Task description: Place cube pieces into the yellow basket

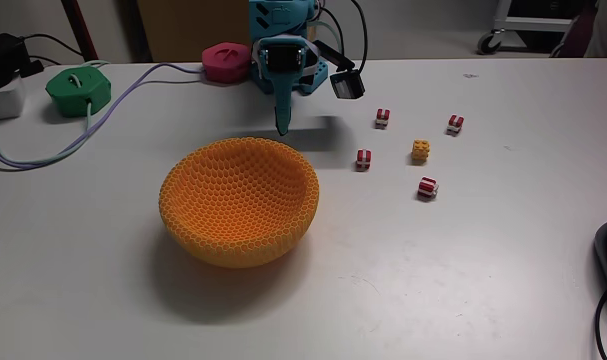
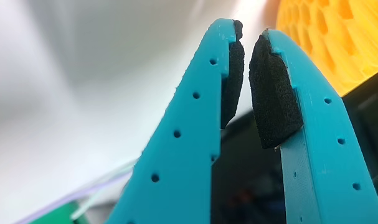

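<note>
Resting cubeless, yellow basket (image 1: 240, 200) (bare mesh)

Four red cubes (image 1: 382, 118), one yellow-orange cube (image 1: 421, 151), one basket (image 1: 239, 200).

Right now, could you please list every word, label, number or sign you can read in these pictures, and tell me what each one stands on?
There is no readable text in either view.
The round orange-yellow honeycomb-mesh basket, the small red-and-white cube pieces and the teal gripper carry no lettering.
The green hexagonal puck and the pink hexagonal puck have pale marks on top, too small to read.
</note>
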You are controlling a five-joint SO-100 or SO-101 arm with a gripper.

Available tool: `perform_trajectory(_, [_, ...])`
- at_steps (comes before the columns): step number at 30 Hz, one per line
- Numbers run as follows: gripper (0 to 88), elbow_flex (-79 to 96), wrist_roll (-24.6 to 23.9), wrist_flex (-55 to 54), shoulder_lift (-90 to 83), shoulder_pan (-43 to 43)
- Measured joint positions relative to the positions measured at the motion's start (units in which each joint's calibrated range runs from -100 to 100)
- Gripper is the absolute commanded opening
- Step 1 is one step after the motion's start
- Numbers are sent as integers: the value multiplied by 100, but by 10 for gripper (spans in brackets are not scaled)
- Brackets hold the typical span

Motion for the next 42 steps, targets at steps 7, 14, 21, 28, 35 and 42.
perform_trajectory(7, [0, 0, 0, 0, 0, 0])
perform_trajectory(14, [0, 0, -357, 0, 0, 648])
perform_trajectory(21, [0, 0, -469, 0, 59, 841])
perform_trajectory(28, [75, -2020, -1748, 555, 2479, -193])
perform_trajectory(35, [268, -2956, -4049, -1065, 6021, -2544])
perform_trajectory(42, [281, -3232, -4933, -1597, 7290, -3337])
